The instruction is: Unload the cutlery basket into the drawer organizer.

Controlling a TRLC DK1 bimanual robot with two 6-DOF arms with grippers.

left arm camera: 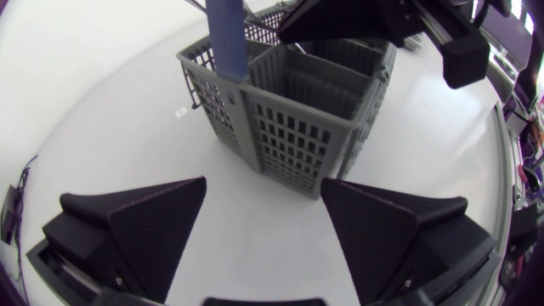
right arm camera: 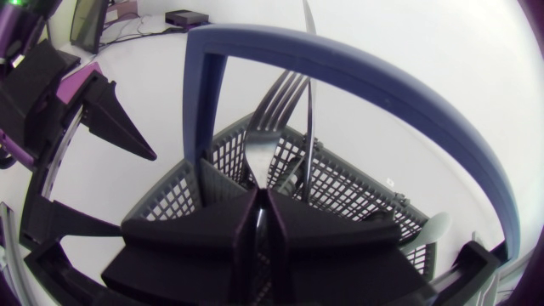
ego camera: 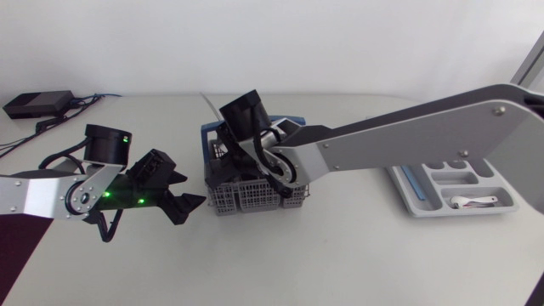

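The grey cutlery basket (ego camera: 246,194) with its blue handle (right arm camera: 340,72) stands mid-table. My right arm (ego camera: 382,140) reaches across from the right and down into it. In the right wrist view my right gripper (right arm camera: 259,217) is pinched shut on an upright silver fork (right arm camera: 257,160); another thin utensil rises just behind it. My left gripper (left arm camera: 263,229) hovers open and empty to the left of the basket (left arm camera: 289,110), a short gap away. The white drawer organizer (ego camera: 442,178) lies at the right with a white spoon (ego camera: 478,202) in it.
A black box (ego camera: 38,104) with cables sits at the far left corner of the table. The right arm's black wrist (left arm camera: 365,17) hangs over the basket's far side.
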